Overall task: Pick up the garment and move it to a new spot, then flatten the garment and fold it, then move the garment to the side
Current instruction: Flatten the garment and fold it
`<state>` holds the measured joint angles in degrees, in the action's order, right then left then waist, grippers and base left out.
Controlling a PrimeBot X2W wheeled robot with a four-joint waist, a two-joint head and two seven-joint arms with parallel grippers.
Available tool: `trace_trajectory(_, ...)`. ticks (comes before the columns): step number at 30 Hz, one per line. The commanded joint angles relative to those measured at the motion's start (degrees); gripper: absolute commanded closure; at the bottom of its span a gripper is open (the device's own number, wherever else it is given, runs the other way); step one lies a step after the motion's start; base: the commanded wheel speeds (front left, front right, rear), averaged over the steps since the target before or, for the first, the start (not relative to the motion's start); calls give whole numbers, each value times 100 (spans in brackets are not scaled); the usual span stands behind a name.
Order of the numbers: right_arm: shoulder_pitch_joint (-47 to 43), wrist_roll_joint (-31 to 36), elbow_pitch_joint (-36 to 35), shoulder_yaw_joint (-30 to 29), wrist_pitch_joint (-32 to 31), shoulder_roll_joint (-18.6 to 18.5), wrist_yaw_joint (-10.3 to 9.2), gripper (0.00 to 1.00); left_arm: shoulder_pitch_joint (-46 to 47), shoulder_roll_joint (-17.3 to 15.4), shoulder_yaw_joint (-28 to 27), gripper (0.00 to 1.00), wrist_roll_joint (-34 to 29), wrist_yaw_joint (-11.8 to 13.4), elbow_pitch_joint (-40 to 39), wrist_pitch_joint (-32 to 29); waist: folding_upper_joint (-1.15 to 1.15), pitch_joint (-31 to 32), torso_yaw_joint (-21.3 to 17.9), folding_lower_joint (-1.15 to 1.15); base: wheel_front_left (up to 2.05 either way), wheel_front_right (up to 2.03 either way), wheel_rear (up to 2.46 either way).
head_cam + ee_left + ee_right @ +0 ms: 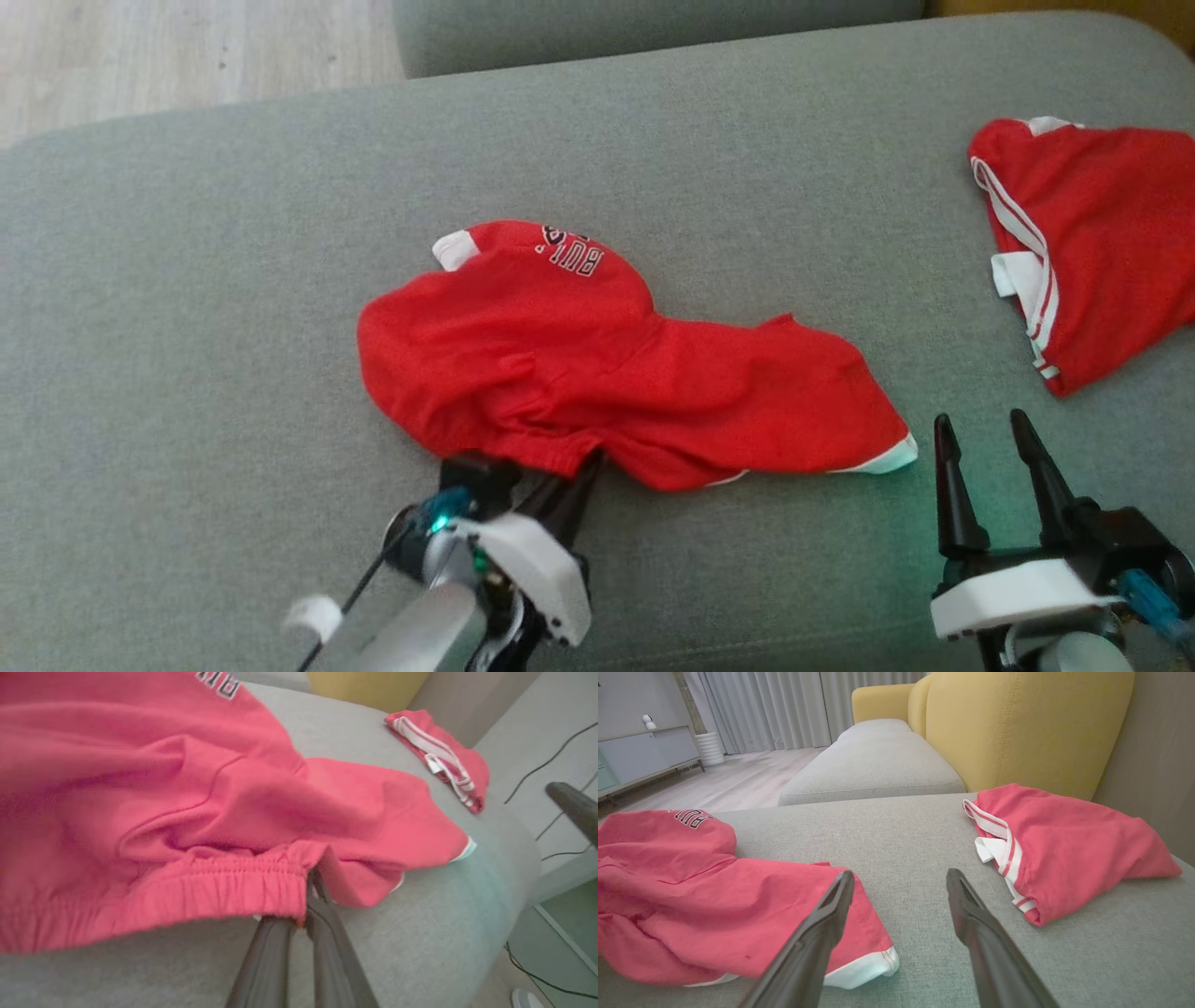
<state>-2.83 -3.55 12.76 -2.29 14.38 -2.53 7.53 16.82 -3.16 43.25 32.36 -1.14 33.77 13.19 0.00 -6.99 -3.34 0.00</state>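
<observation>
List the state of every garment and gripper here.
red shorts: crumpled, not yet flattened or folded.
left gripper: shut on the red shorts' waistband.
right gripper: open, empty, near the shorts' hem.
second red garment: loosely folded, lying apart at the right.

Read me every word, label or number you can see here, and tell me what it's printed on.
"BUL": white-edged letters on the red shorts, upside down in the head view; the rest of the word curls over a fold, unreadable.
White tab on the striped red garment: too small to tell whether it bears text.
</observation>
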Motion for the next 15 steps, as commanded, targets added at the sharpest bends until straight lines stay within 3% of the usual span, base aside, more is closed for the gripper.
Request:
trace_trajectory(1,169,-42,-159,104,62,-35,-4,0,306,-94,-116,100,37,-103,-364,-180,0,62,42,0,0,0,0)
trace_trajectory(6,71,-106,-153,80,62,-35,-4,0,183,-733,-124,100,455,-299,-1563,-1367,0,167,129,0,0,0,0)
trace_trajectory(11,-11,-173,-155,88,62,-35,-4,0,12,-1722,-323,100,978,-254,-3443,-2744,0,216,226,0,0,0,0)
trace_trajectory(12,-11,-173,-155,88,62,-35,-4,0,12,-1722,-323,100,978,-254,-3443,-2744,0,216,226,0,0,0,0)
trace_trajectory(15,8,-204,-144,107,62,-35,-4,0,-91,-2166,-464,100,1529,-220,-4581,-3516,0,211,247,0,0,0,0)
